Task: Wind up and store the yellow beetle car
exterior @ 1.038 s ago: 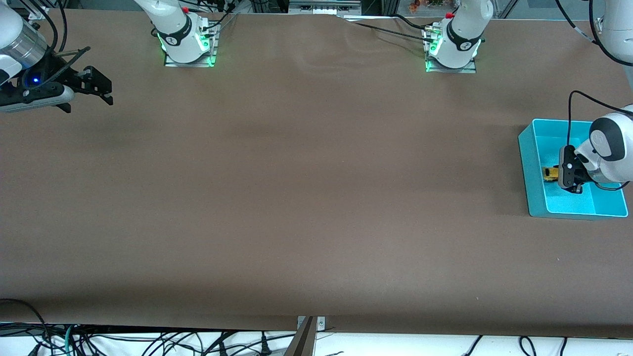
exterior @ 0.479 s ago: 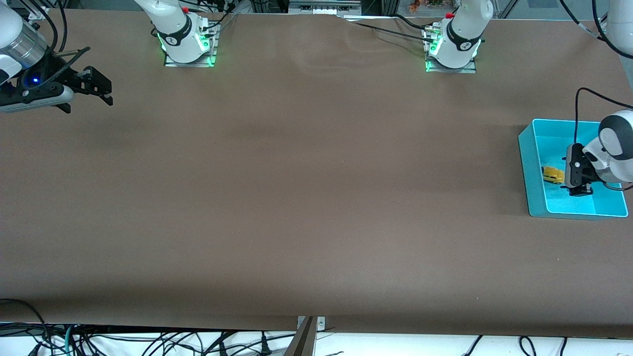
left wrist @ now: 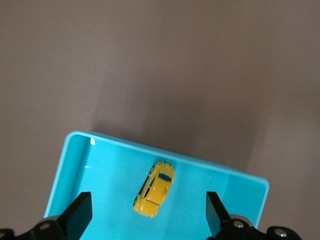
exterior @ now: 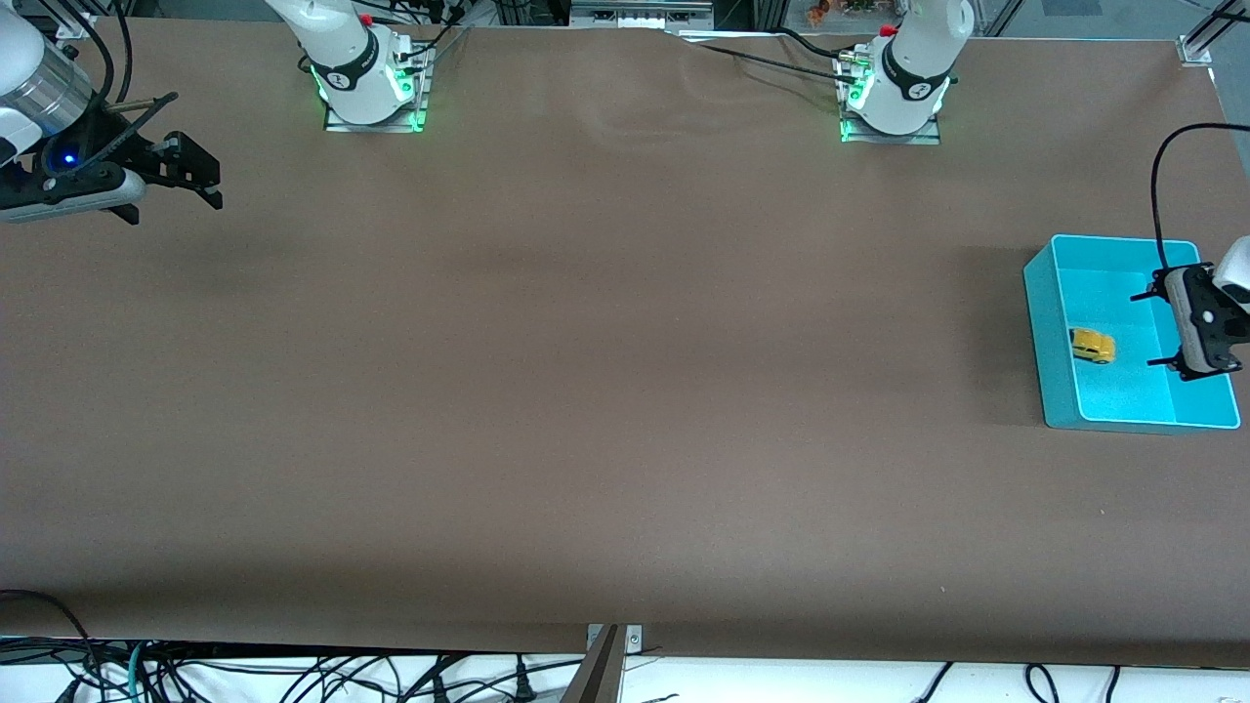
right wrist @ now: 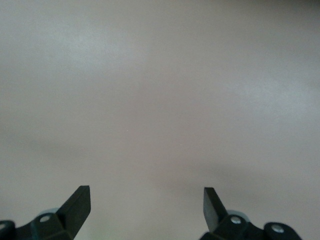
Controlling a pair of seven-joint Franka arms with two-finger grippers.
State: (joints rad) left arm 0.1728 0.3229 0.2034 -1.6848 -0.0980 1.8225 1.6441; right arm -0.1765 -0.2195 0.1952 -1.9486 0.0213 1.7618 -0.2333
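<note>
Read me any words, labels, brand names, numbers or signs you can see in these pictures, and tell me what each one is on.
There is no text that can be read.
The yellow beetle car in the turquoise bin: no lettering or number shows.
Round marks on the dark bands above both arm bases: too small to read.
The left gripper, open over the bin, and the right gripper, open, waiting: no markings visible.

The yellow car (exterior: 1092, 346) (left wrist: 154, 189) is small and rounded, with dark windows. It stands on its wheels on the floor of the blue bin (exterior: 1060, 391) (left wrist: 70, 165), near one wall, free.
</note>
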